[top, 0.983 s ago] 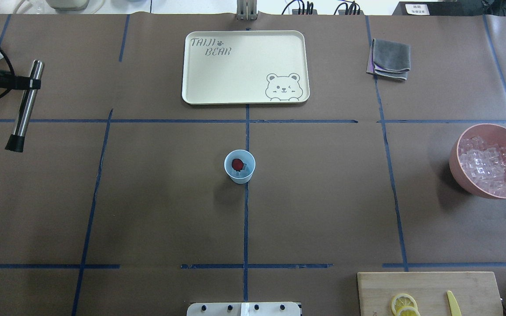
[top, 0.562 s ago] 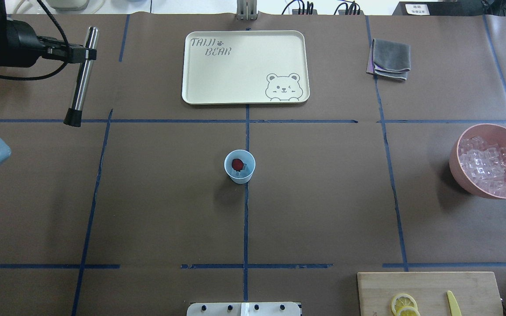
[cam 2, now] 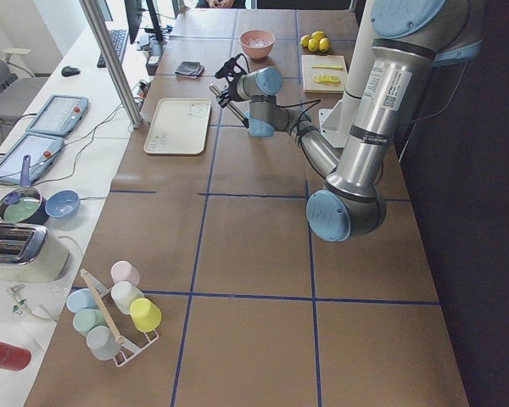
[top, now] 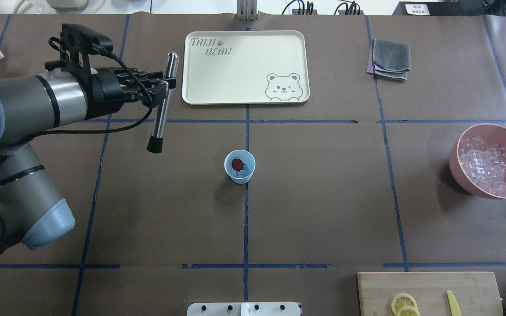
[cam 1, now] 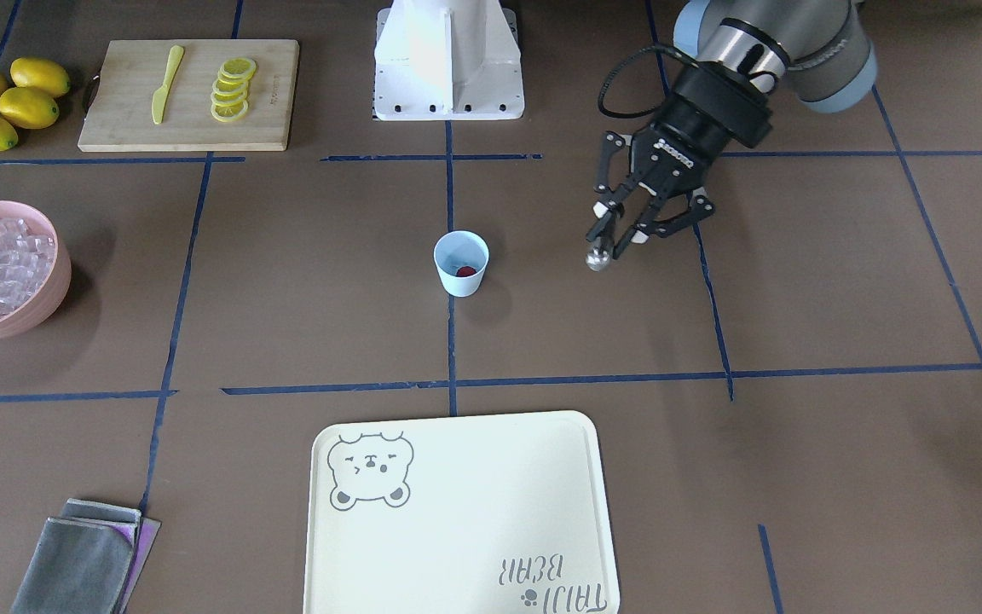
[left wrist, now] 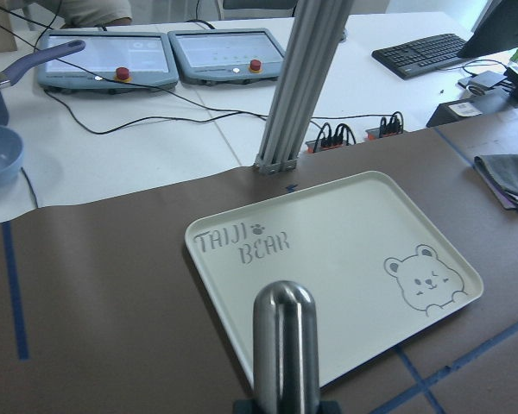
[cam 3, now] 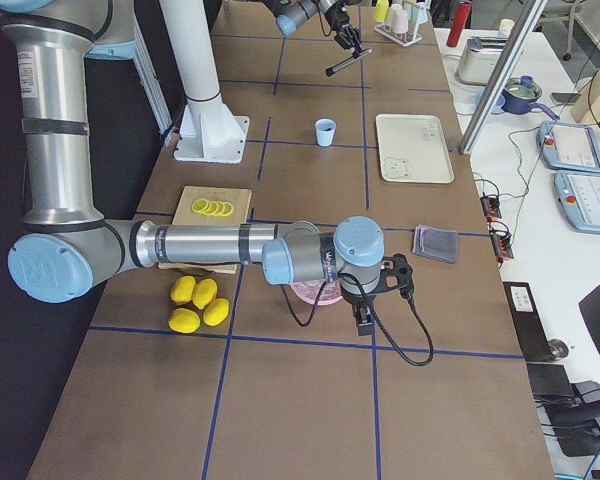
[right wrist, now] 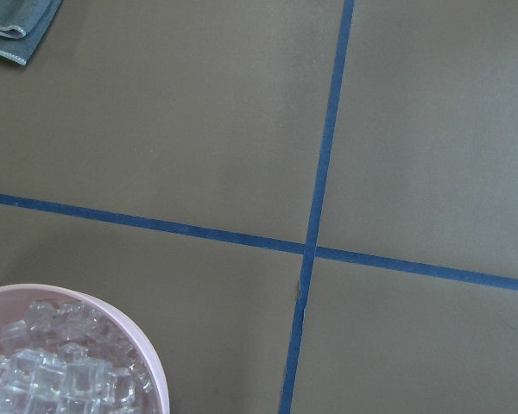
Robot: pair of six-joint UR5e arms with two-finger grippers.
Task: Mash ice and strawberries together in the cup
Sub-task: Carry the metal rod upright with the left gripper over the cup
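The tray (top: 244, 70) is viewed steeply from behind the robot overhead and from the opposite side in front; the cup (top: 240, 179) near it is shared. It is seen distantly from both table ends, closely past the muddler (left wrist: 285, 345) from the left wrist. The pink bowl (right wrist: 116, 317), well apart, is seen straight down from the right wrist.

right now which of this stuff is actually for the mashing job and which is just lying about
For the job: cup, strawberry and ice in it, metal muddler, left gripper holding it.

Lying about: tray, grey cloth, pink bowl of ice, cutting board, lemon slices, yellow knife, whole lemons.
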